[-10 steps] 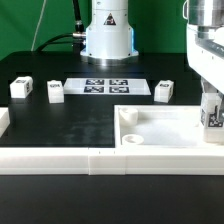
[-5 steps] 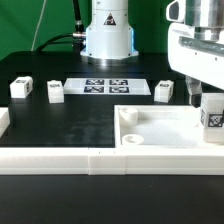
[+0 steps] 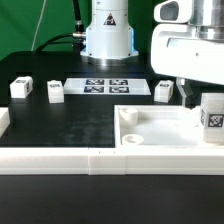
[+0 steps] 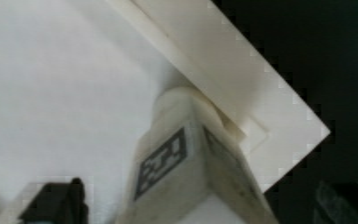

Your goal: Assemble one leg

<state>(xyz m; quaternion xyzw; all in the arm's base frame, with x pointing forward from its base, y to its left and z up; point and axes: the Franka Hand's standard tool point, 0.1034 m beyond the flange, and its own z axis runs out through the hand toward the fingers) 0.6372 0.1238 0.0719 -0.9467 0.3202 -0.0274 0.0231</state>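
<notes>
Leg (image 3: 213, 120) of white plastic, a small upright block with flat sides and squared edges, stands inside the big panel (image 3: 160, 128) at the exterior view's right, partly cut by the picture's edge. A black-and-white square tag (image 3: 213, 118) sits on its near face. In the wrist view the same leg (image 4: 194, 150) rises close by the panel's raised rim (image 4: 247, 90), near a corner. Whether its foot sits in a socket cannot be told.

The gripper (image 3: 193, 97) hangs just beside the leg, toward the exterior view's left, and grips nothing. Its jaws stand wide. The wrist view shows 2 dark fingers (image 4: 55, 203), 1 at each lower side, clear of the leg.

The panel is a smooth, matt white tray, flat and square with a low rim. A round socket (image 3: 130, 139) is sunk in each of its 2 left corners.

On the black table (image 3: 70, 125), 3 more blocks like the leg stand well apart in a row: 1 at the far left (image 3: 19, 88), 1 beside it (image 3: 54, 92), and 1 near the gripper (image 3: 164, 91). Between them lies the marker board (image 3: 107, 86), thin and flat, printed with square tags. A long white rail (image 3: 90, 161) runs along the front edge. The arm's rounded white base (image 3: 107, 35) stands behind.
</notes>
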